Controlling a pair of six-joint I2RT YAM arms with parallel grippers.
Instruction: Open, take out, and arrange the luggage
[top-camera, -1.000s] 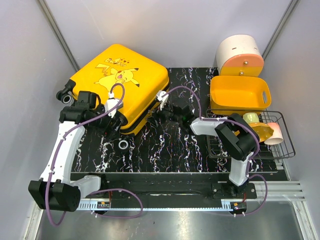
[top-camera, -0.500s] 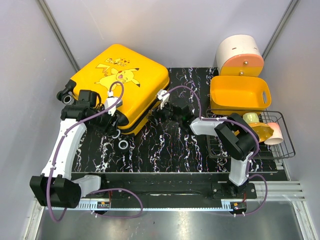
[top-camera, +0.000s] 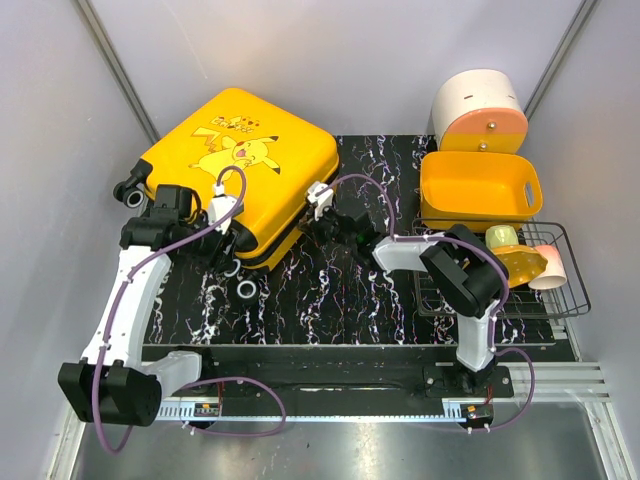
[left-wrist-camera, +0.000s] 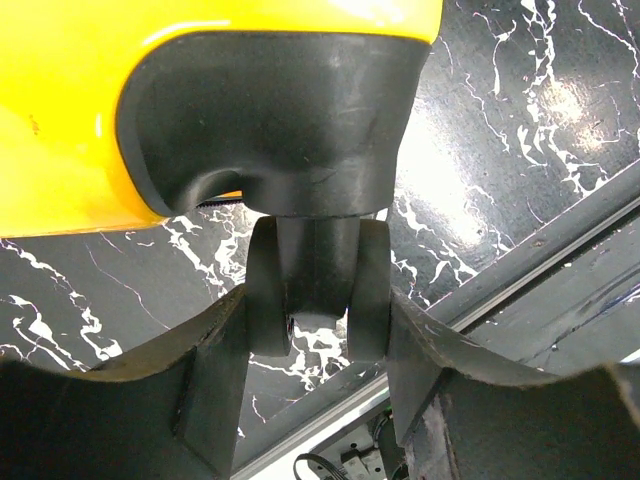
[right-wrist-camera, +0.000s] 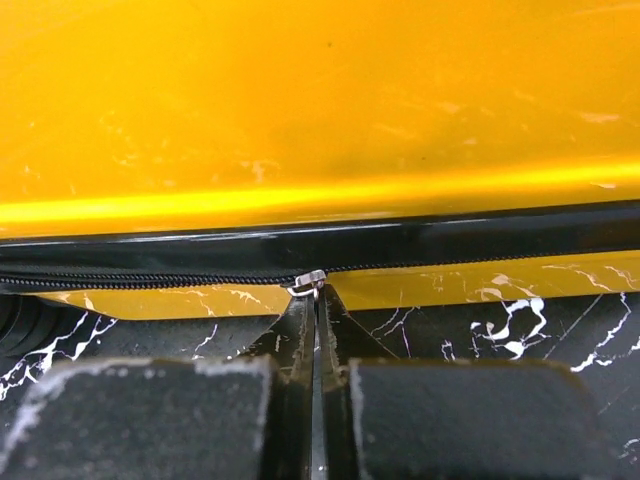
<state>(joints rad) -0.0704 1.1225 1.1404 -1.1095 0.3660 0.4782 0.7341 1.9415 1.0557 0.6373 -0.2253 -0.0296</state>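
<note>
R claw (right-wrist-camera: 315, 300) newly pinched on luggage (right-wrist-camera: 320, 120) zip pull (right-wrist-camera: 308, 283); L claw (left-wrist-camera: 318, 322) tight on wheel (left-wrist-camera: 268, 292); lid text (top-camera: 232, 123) illegible.

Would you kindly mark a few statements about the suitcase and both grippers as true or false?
1. The suitcase lies with its lid shut. True.
2. The right gripper is open, clear of the zip. False: it is shut on the zipper pull.
3. The left gripper grips a suitcase wheel. True.
4. The yellow basket sits left of the suitcase. False: it sits to its right, by the white-and-orange container.
</note>
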